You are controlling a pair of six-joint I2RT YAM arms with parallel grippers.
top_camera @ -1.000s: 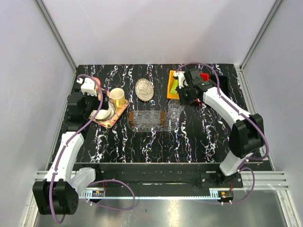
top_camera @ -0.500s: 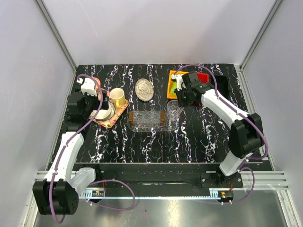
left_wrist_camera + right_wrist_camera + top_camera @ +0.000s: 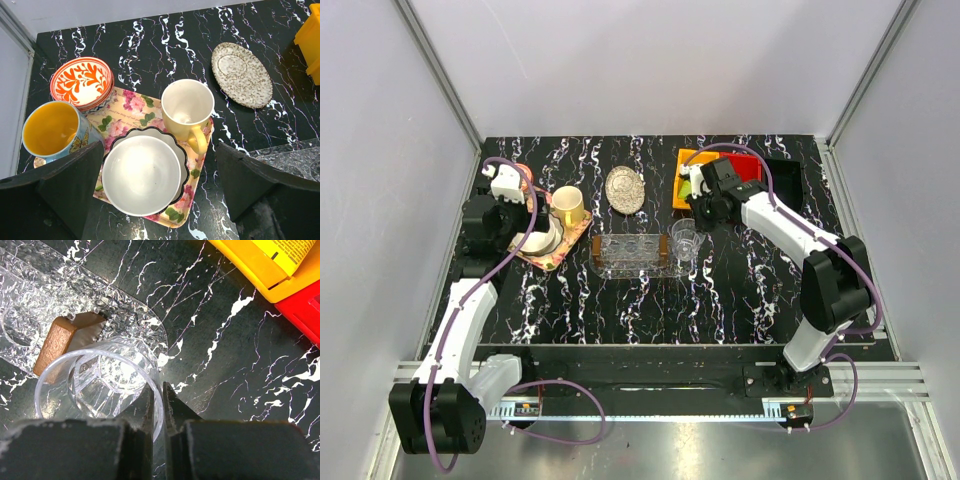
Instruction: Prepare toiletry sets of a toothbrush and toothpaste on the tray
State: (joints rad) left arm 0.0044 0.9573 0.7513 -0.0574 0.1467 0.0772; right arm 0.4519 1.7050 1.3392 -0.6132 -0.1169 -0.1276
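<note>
- Right gripper (image 3: pixel 157 392): fingers pressed almost together, pinching the wall of a clear glass (image 3: pixel 95 385) directly below them.
- Tray (image 3: pixel 30 285): just ahead of the fingers and to their left, its brown handle (image 3: pixel 57 342) showing behind the glass rim.
- Toothpaste (image 3: pixel 282 250): farther ahead and to the right, lying in a yellow bin (image 3: pixel 250 265).
- Left gripper (image 3: pixel 159 165): I see it spread wide above a white bowl (image 3: pixel 142 175) on a flowered platter (image 3: pixel 125 107).

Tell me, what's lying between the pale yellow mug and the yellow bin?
A round speckled dish, lying flat by itself. Both the left wrist view and the top view show it.
</note>
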